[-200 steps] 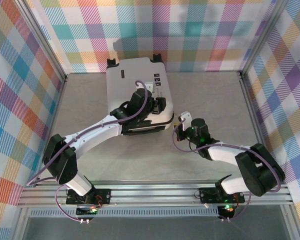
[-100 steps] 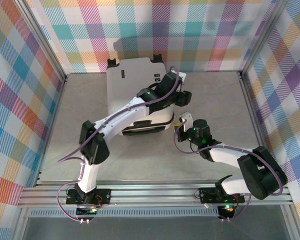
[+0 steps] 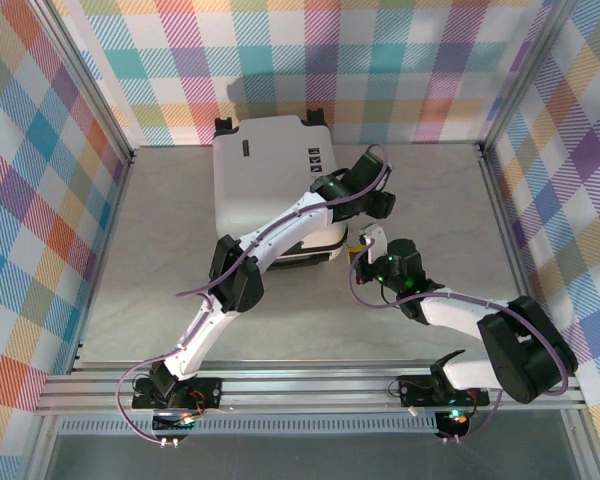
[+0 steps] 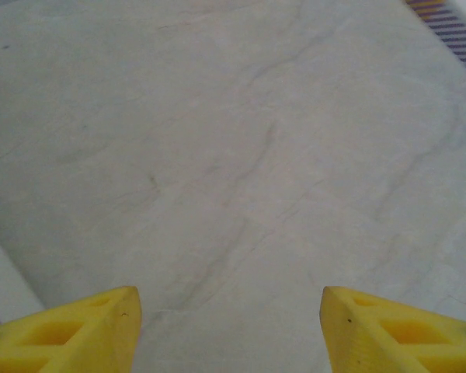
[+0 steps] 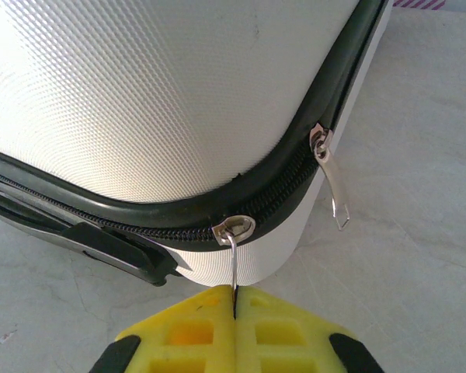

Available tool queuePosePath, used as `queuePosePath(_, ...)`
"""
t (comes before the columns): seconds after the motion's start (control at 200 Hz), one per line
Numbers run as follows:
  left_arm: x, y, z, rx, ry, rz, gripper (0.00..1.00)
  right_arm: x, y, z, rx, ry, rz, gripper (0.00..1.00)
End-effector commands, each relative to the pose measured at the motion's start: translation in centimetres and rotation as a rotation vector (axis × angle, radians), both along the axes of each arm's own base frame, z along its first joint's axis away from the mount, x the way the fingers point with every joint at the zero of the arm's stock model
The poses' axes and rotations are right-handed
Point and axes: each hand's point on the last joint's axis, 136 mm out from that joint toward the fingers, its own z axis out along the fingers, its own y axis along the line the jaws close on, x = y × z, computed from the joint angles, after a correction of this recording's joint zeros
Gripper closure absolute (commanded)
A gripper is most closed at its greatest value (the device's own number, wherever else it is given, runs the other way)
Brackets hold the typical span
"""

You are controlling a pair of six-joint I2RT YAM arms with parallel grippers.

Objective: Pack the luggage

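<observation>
The luggage lies flat on the table in the upper middle of the top view, with the white shell up and the black wheels toward the back wall. The left arm reaches across its lower right part. The left gripper is just beside the right edge of the luggage, over bare table. In its wrist view the two yellow fingers stand apart at the bottom corners, with nothing between them. The right gripper is near the lower right corner of the luggage. In its wrist view its fingers are pressed together on the thin metal zipper pull, which hangs from the black zipper seam at the rounded corner. A second pull hangs free on the seam further right. At the lower left of this view a black part sticks out under the seam; it is perhaps a handle, but I cannot tell for sure.
</observation>
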Motion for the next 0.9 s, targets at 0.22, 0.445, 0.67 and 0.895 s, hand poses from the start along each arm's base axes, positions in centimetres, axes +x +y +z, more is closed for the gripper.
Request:
queuePosePath(0.22,-2.0,5.8,-1.6,0.094,0.039,0.180,0.38,3.0,-0.7,3.4,0.051,-0.119,-0.118,1.00)
queuePosePath(0.445,-3.4,6.9,-2.6,0.082,0.073,0.186,0.39,4.6,-0.8,3.0,0.065,-0.121,-0.172,1.00)
queuePosePath(0.67,-3.9,7.7,-4.0,0.106,0.095,0.194,0.39,5.5,-1.5,3.4,0.095,-0.162,-0.236,1.00)
queuePosePath(0.895,-4.1,8.8,-4.4,0.102,0.104,0.213,0.40,6.1,-2.2,3.7,0.105,-0.179,-0.294,1.00)
